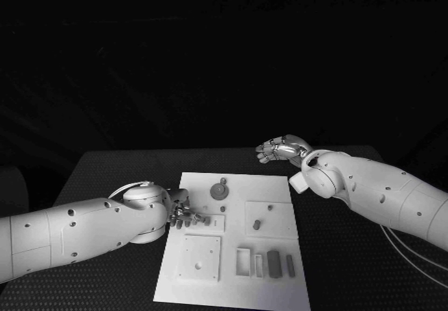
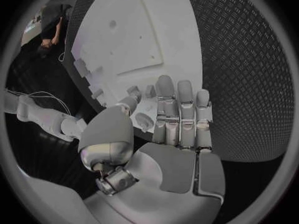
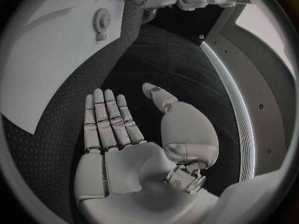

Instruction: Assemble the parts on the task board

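At the centre of the black desk (image 1: 112,168), one white rectangular task board (image 1: 238,259) is laid flat, its long sides running from the near edge toward the far edge. The desk surface is covered with a fine dimpled texture. The board is smooth and matt, with several raised square plates and shallow rectangular recesses moulded or mounted on it.

One round toothed part (image 1: 219,190), shaped like a gear, is seated near the board's far edge, with a small peg (image 1: 223,180) just beyond it. One short upright peg (image 1: 257,225) stands in the square plate toward the board's right side. Near the board's near right corner, one dark oblong block (image 1: 274,264) and one narrower bar (image 1: 291,265) are set side by side next to two open rectangular slots (image 1: 243,261). One square plate with small holes (image 1: 200,258) lies toward the near left corner.

The left hand (image 1: 184,216) is positioned over the board's left edge, fingers extended side by side and apart from the thumb; nothing is held. Small grey parts (image 2: 145,120) lie just beside its fingertips (image 2: 167,87); contact cannot be determined.

The right hand (image 1: 282,149) is raised near the desk's far right corner, well apart from the board, fingers loosely curled in the head view and spread with an empty palm in the right wrist view.

No legible writing or label is seen.
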You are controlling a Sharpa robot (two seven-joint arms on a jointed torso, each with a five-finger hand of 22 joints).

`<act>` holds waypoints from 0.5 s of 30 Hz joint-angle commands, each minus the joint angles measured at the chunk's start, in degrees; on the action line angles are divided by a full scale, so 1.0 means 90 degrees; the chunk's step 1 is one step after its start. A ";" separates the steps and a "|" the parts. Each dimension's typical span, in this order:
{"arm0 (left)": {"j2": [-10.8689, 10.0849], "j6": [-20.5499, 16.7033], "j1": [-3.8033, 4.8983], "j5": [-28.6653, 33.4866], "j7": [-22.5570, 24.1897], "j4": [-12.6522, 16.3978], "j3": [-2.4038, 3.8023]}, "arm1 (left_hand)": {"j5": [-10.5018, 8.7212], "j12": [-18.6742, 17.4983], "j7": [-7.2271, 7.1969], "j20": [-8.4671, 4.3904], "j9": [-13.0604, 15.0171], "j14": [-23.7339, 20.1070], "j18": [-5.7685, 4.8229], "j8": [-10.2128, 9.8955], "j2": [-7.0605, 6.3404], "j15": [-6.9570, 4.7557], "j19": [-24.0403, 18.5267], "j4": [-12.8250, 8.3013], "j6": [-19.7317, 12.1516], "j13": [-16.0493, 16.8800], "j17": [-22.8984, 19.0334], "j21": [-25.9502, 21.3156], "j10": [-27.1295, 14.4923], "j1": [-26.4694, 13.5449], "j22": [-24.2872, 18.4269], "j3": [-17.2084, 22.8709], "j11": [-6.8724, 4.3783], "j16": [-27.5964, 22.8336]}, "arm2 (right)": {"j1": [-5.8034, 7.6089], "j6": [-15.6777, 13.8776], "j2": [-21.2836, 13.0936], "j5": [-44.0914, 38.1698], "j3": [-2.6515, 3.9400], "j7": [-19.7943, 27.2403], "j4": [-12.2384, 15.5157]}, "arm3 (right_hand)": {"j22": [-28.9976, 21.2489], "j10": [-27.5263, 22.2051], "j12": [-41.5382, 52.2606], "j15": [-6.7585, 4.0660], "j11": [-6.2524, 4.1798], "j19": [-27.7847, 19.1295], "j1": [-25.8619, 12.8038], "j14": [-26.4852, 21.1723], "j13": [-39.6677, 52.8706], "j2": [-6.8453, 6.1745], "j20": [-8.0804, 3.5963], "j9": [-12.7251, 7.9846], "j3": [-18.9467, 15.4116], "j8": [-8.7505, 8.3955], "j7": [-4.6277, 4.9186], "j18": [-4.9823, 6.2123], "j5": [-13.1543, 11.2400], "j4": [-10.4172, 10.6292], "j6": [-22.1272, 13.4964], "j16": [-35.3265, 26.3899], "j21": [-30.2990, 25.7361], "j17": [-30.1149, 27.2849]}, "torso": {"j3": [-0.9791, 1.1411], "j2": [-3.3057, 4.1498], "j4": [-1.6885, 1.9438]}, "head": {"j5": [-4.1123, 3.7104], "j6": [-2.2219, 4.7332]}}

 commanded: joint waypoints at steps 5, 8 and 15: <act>-0.0026 -0.0406 -0.0030 0.0059 0.0049 0.0041 -0.0002 | -0.0024 -0.0047 0.0052 -0.0628 -0.0002 -0.0090 0.0016 -0.0062 0.0080 0.0008 -0.0115 0.0119 -0.0130 0.0014 -0.0020 -0.0004 -0.0126 0.0243 -0.0016 -0.0126 0.0019 0.0005 | -0.0020 0.0102 0.0006 -0.0012 0.0001 0.0067 -0.0004 | 0.0009 0.0008 -0.0033 0.0010 0.0018 -0.0041 -0.0076 -0.0052 -0.0009 0.0004 0.0000 -0.0007 -0.0022 0.0025 0.0238 -0.0014 0.0027 0.0010 -0.0048 0.0007 -0.0041 -0.0008 | -0.0002 0.0001 -0.0006 | -0.0010 0.0017; -0.0053 -0.0659 -0.0028 0.0207 0.0095 0.0070 0.0040 | -0.0019 -0.0070 0.0077 -0.0606 -0.0014 -0.0137 0.0002 -0.0100 0.0230 0.0033 -0.0179 0.0202 -0.0194 0.0015 -0.0043 0.0007 -0.0196 0.0476 -0.0026 -0.0332 0.0040 -0.0025 | -0.0024 0.0104 0.0009 -0.0012 0.0001 0.0067 -0.0005 | 0.0009 0.0008 -0.0033 0.0010 0.0018 -0.0041 -0.0076 -0.0052 -0.0009 0.0005 0.0000 -0.0007 -0.0023 0.0026 0.0239 -0.0014 0.0027 0.0010 -0.0048 0.0007 -0.0042 -0.0009 | 0.0000 -0.0001 -0.0008 | -0.0025 0.0030; -0.0071 -0.1023 -0.0016 0.0251 0.0173 0.0020 0.0174 | -0.0022 -0.0215 0.0212 -0.0426 -0.0054 -0.0485 -0.0076 -0.0214 0.0257 0.0225 -0.0569 0.1092 -0.0529 -0.0047 -0.0142 -0.0148 -0.0621 0.1379 -0.0139 -0.1015 0.0175 -0.0157 | -0.0027 0.0100 0.0012 -0.0012 0.0001 0.0068 -0.0014 | 0.0011 0.0007 -0.0033 0.0011 0.0018 -0.0040 -0.0077 -0.0052 -0.0009 0.0006 0.0000 -0.0008 -0.0023 0.0026 0.0239 -0.0014 0.0026 0.0012 -0.0049 0.0008 -0.0044 -0.0010 | 0.0007 0.0002 -0.0009 | -0.0046 0.0039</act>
